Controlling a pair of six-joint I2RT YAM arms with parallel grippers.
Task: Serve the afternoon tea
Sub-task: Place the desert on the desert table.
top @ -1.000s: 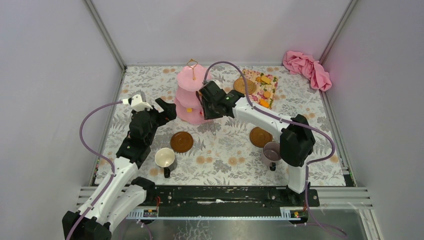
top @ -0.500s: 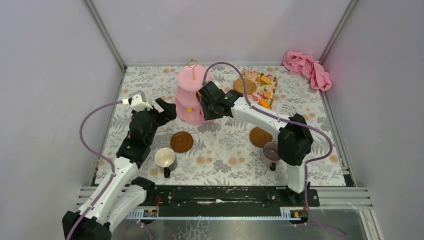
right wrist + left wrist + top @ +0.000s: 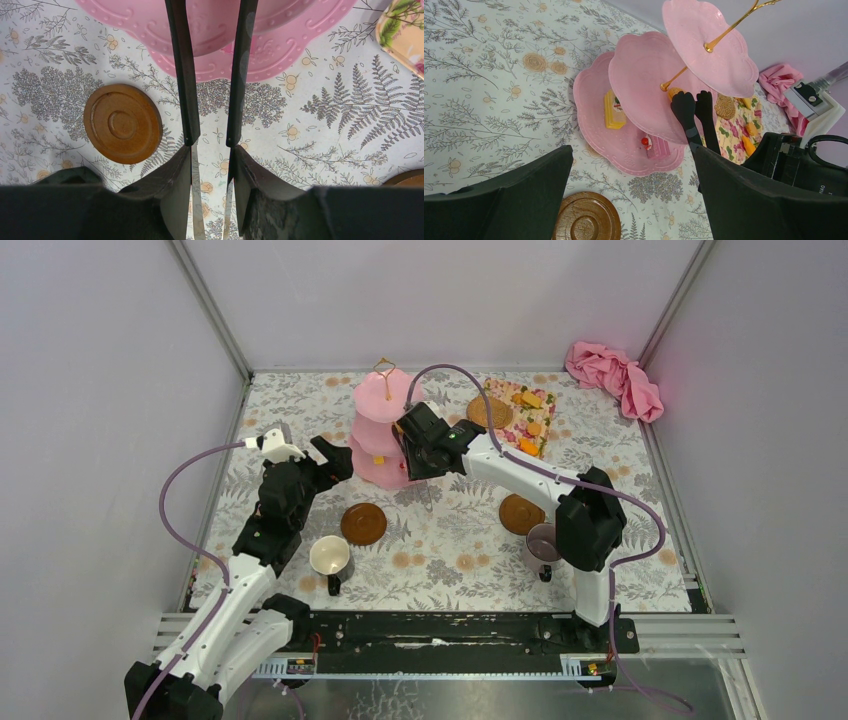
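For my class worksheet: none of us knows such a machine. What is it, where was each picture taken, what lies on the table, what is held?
Two robot arms with two-finger grippers. One picture looks down from above; the other two come from cameras on the wrists. On the table: a pink cake stand, white mug, purple mug, two brown saucers, a tray of biscuits, a pink cloth. The right gripper holds black tongs at the stand's middle tier; the left gripper is open, empty.
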